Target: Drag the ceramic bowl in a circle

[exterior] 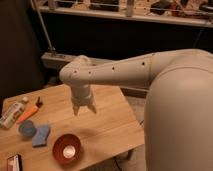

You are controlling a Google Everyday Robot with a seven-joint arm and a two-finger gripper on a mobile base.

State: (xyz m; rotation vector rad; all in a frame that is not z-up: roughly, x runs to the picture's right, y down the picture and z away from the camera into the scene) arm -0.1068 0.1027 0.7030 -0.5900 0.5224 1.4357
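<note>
The ceramic bowl [67, 148] is round, shallow and reddish-brown with a paler centre. It sits on the wooden table [107, 127] near the front edge. My gripper [84, 109] hangs above the table, up and to the right of the bowl, well clear of it. Its two pale fingers [76, 109] point down and stand apart, open, with nothing between them. The white arm reaches in from the right.
A blue-grey round cup [27, 129] and a blue cloth [41, 135] lie left of the bowl. A plastic bottle [12, 113] and an orange tool [29, 113] are at the far left. A small dark object [14, 162] sits at the front left corner.
</note>
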